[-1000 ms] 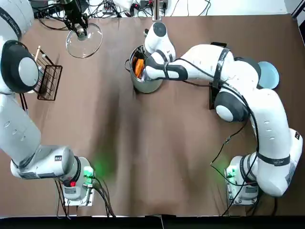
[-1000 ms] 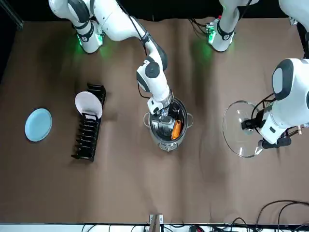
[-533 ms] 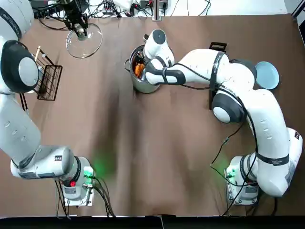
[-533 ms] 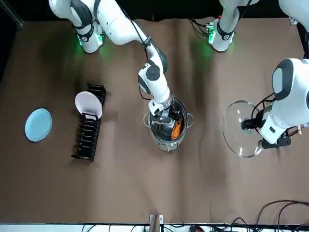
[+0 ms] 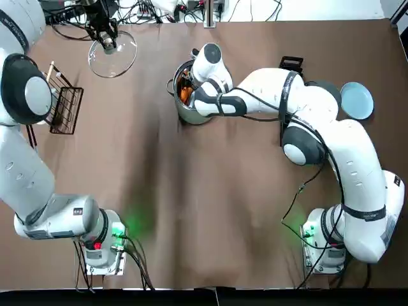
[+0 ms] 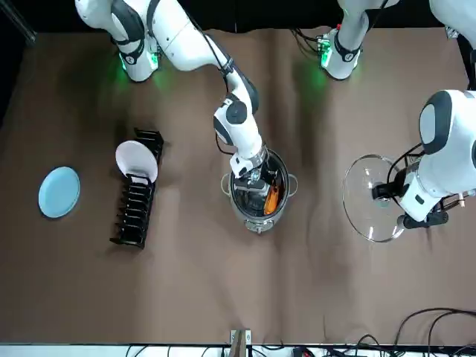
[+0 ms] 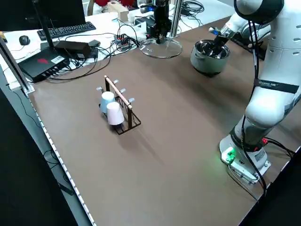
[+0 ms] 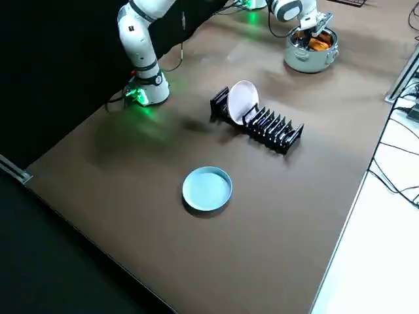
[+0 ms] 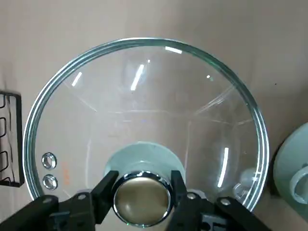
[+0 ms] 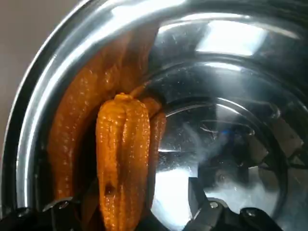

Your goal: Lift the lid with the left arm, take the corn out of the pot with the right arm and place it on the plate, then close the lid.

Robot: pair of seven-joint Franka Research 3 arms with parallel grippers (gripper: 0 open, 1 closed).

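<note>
Left gripper holding at the table's far left corner, fingers clamping tight on the knob of the glass lid; lid sitting well apart from the pot. Steel pot standing uncovered mid-table near the far edge. Right gripper reaching down inside it, fingers spread wide, gripping nothing. Corn leaning against the pot wall, seemingly between those fingers; contact unclear. Blue plate lying far right.

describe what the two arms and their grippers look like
The left arm and right arm are glossy white, rounded shells with dark grey joint bands. Green lights glow at their bases. A black cable loops along the right arm. The left gripper and right gripper have black fingers.
</note>
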